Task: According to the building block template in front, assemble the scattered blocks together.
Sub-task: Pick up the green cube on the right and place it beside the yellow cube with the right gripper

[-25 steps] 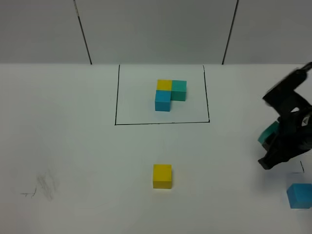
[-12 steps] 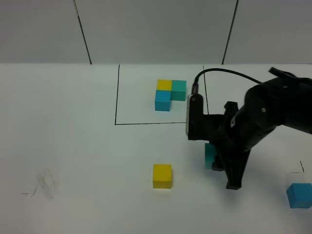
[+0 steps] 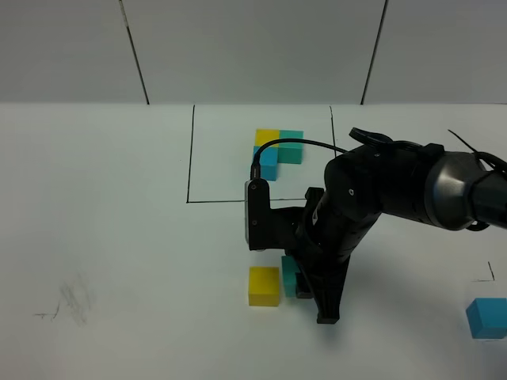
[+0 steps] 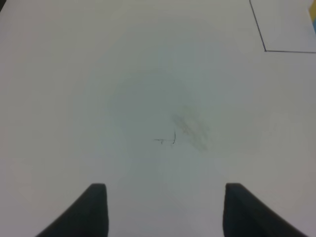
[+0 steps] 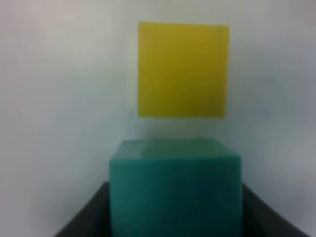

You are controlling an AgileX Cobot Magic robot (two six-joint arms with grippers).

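The right tool (image 3: pixel 301 283) is gripping the teal-green block (image 5: pixel 175 185) just right of the yellow block (image 3: pixel 264 286), lower centre of the frame, and I'm judging it needs setting flush against yellow before releasing.

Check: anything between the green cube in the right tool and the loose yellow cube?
Nothing. The right wrist view shows only a narrow strip of bare white table between the green cube and the yellow cube.

Teal-green cube (image 3: pixel 289 267): mostly hidden behind the right arm (image 3: pixel 372 198); blurred and edge-cropped in the right wrist view.
Sky-blue cube (image 3: pixel 486 318): clipped by the exterior view's right edge.
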